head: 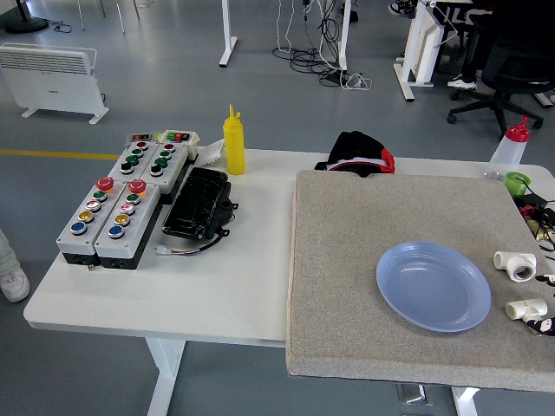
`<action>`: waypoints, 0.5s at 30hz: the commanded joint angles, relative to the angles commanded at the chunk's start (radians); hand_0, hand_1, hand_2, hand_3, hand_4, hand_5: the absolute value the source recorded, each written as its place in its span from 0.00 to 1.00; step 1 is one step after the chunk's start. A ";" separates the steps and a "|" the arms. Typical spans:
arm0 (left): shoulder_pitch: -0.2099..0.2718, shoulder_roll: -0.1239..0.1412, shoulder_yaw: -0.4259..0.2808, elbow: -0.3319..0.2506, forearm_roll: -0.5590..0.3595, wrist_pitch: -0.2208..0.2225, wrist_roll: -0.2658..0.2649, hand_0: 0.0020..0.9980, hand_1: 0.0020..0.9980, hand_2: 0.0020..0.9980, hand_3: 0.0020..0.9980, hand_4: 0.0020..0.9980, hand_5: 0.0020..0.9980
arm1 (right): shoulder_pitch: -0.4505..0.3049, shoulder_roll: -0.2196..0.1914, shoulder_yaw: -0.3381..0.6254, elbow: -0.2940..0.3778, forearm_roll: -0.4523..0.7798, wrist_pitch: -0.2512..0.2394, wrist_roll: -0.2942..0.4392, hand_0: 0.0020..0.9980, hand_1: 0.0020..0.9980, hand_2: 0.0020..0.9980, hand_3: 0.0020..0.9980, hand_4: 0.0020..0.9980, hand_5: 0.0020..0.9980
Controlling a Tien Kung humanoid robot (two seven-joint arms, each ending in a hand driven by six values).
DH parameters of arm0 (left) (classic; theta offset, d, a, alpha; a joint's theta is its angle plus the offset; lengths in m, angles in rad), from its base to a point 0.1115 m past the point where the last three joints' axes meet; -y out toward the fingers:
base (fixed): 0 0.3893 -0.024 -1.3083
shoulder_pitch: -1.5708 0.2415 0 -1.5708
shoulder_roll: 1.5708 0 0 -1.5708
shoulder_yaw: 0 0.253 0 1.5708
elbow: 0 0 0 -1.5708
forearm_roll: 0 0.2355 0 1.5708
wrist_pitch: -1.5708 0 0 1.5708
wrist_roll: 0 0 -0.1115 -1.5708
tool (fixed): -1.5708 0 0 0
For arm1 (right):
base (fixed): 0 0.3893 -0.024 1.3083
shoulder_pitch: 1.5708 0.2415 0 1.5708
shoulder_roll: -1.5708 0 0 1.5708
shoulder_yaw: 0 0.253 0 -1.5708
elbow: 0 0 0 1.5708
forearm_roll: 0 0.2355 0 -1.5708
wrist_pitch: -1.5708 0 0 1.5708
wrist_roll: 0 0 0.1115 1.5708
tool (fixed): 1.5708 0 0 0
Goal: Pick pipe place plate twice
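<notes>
Round pale-blue plastic plate [433,285]: on the grey felt mat [364,260], nothing in it. Two white plastic pipe tee fittings [516,264] [526,308]: just right of the plate. Right hand [545,325]: barely visible beside the nearer fitting, finger state cannot be told.

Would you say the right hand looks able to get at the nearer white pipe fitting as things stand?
Probably yes: the right hand is just entering at the right edge beside the nearer white pipe fitting, with nothing between them.
</notes>
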 joint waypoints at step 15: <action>0.000 0.000 0.003 -0.001 -0.002 0.001 0.001 0.62 0.68 0.71 0.59 0.46 1.00 | 0.055 0.033 -0.096 -0.067 -0.019 -0.025 0.008 0.97 0.91 0.99 0.91 0.84 0.42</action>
